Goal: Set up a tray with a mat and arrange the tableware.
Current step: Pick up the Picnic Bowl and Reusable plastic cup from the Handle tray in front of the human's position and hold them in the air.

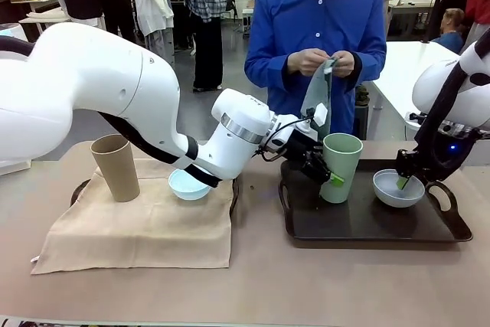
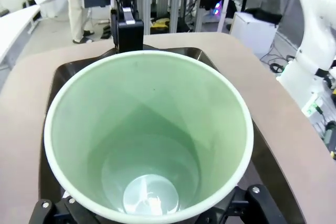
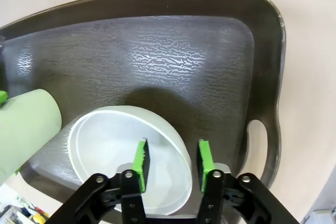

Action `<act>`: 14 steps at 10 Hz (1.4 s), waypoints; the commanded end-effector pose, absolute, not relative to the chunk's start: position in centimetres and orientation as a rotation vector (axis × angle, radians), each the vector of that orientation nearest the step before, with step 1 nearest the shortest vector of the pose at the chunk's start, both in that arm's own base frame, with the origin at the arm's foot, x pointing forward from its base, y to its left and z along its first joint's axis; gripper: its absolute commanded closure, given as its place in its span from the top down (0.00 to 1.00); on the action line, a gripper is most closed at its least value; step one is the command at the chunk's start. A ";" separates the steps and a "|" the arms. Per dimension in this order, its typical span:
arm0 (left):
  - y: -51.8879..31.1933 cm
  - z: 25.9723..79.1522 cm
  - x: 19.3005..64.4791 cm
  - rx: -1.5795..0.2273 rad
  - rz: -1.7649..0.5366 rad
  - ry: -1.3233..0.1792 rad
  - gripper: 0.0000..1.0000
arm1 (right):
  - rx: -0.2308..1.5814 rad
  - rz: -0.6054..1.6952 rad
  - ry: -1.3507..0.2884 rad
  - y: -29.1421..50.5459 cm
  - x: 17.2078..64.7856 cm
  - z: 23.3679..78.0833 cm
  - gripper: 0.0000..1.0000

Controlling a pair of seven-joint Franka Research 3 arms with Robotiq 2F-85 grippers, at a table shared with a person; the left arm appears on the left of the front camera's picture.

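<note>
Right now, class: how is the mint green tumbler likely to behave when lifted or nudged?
The mint green tumbler is tall and narrower at its base, so a high push would probably tip it. Its smooth tapered wall may slip down through the left tool. It is empty, so likely light.

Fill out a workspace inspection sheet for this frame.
Surface: tan table.
Job's things: tan tumbler and light blue bowl on beige mat; mint green tumbler and white bowl in dark tray.
Clutter: nothing seen.
Hands: left hand closing round mint green tumbler; right hand open, straddling white bowl's rim.
Cables: black cable looped at left wrist.
Surroundings: person opposite holding grey-green cloth; people standing behind.
</note>
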State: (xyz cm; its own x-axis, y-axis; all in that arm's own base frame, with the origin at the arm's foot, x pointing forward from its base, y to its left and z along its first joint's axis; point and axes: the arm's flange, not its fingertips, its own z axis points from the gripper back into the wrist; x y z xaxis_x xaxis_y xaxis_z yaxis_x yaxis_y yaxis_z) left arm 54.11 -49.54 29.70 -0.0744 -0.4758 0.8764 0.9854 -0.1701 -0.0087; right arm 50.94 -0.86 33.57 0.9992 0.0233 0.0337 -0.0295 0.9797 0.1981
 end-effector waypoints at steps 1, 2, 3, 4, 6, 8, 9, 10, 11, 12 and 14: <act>-49.9 29.5 54.8 -0.934 -1.556 -0.775 0.49 | 0.219 0.040 -0.041 -1.1 51.4 33.0 0.00; -50.0 29.5 54.7 -0.931 -1.558 -0.775 0.35 | 0.217 0.041 -0.038 -1.2 51.3 33.0 0.00; -49.9 29.5 54.7 -0.931 -1.559 -0.776 0.00 | 0.217 0.040 -0.036 -1.2 51.3 33.0 0.00; -49.9 29.6 54.7 -0.931 -1.555 -0.776 0.00 | 0.217 0.039 -0.035 -1.3 51.3 33.0 0.00; -49.9 29.9 54.8 -0.930 -1.555 -0.776 0.32 | 0.214 0.039 -0.033 -1.3 51.5 33.1 0.00; -49.8 29.9 54.8 -0.928 -1.550 -0.779 0.00 | 0.212 0.040 -0.028 -1.5 51.5 33.1 0.00; -49.6 30.0 54.8 -0.938 -1.540 -0.773 0.32 | 0.213 0.040 -0.027 -1.6 51.4 33.2 0.00; -49.5 30.5 54.5 -0.958 -1.526 -0.755 0.00 | 0.227 0.045 -0.027 -1.6 51.1 33.7 0.00; -49.1 31.9 53.9 -0.968 -1.544 -0.774 0.00 | 0.285 0.080 -0.009 -1.2 50.1 35.3 0.00; -48.8 33.9 52.9 -0.956 -1.572 -0.805 0.00 | 0.329 0.138 -0.017 -0.7 48.6 37.6 0.00; -48.2 37.6 50.6 -0.931 -1.591 -0.808 0.00 | 0.337 0.172 -0.052 -0.3 45.3 42.6 0.00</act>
